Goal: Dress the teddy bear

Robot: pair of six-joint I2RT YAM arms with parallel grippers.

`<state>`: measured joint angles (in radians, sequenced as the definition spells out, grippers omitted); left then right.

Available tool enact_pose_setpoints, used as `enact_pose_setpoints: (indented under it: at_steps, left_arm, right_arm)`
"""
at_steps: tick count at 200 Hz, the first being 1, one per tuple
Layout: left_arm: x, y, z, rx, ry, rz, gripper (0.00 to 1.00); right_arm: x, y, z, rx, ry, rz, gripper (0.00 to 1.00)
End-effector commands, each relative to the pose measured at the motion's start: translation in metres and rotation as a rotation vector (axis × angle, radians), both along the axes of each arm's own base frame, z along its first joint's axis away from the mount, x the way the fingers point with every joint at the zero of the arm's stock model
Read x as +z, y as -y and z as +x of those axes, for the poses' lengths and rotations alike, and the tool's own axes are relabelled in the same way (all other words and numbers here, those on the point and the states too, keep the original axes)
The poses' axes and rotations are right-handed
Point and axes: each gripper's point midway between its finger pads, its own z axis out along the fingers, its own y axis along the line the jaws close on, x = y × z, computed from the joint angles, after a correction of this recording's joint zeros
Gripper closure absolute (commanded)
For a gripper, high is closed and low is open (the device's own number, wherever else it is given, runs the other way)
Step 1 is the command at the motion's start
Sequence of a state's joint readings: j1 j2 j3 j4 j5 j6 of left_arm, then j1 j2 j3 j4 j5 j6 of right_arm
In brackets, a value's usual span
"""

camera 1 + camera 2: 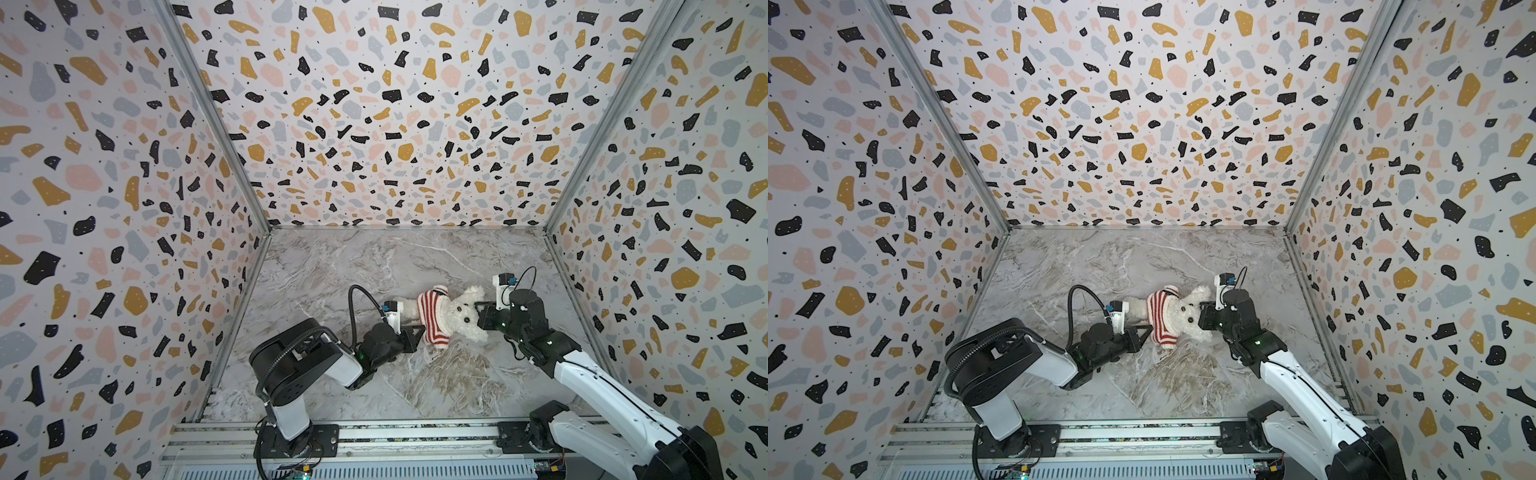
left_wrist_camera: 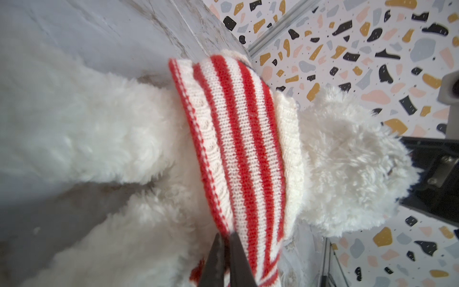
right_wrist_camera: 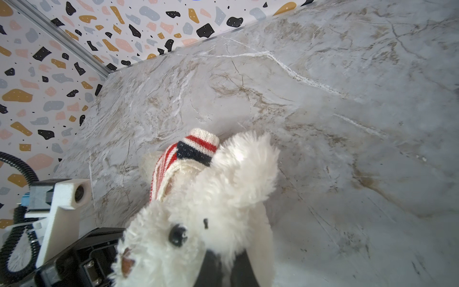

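Observation:
The white fluffy teddy bear lies on the marble table in both top views, head to the right and legs to the left. A red-and-white striped sweater covers its torso. My left gripper is shut on the sweater's hem beside the legs, with a fold of knit pinched between the jaws. My right gripper is shut on the fur of the bear's head, near its ear. One sleeve with a dark band sticks up.
Terrazzo-patterned walls close in the marble table at the back and on both sides. An aluminium rail with both arm bases runs along the front edge. The left arm's black cable loops up beside the bear's legs.

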<state>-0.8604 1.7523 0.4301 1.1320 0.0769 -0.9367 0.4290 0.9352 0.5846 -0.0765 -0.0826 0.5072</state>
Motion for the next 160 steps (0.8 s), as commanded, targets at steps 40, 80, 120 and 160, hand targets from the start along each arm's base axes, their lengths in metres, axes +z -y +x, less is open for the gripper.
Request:
enact_pose_setpoints:
  at_steps: [40, 80, 120, 160]
  left_arm:
    - [0.012, -0.014, 0.004, 0.068, 0.028, -0.006, 1.0]
    - [-0.001, -0.052, 0.007, 0.183, -0.002, 0.075, 1.0]
    - [-0.003, -0.077, 0.008, 0.247, -0.002, 0.151, 1.0]
    - [0.003, -0.1, 0.013, 0.333, -0.005, 0.176, 1.0]
  right_arm:
    - [0.01, 0.008, -0.004, -0.012, 0.038, -0.004, 1.0]
    - [0.012, 0.011, -0.005, -0.012, 0.039, -0.012, 1.0]
    - [0.022, 0.01, -0.008, 0.003, 0.067, 0.011, 1.0]
    - [0.052, 0.004, -0.016, 0.056, 0.152, 0.052, 1.0]
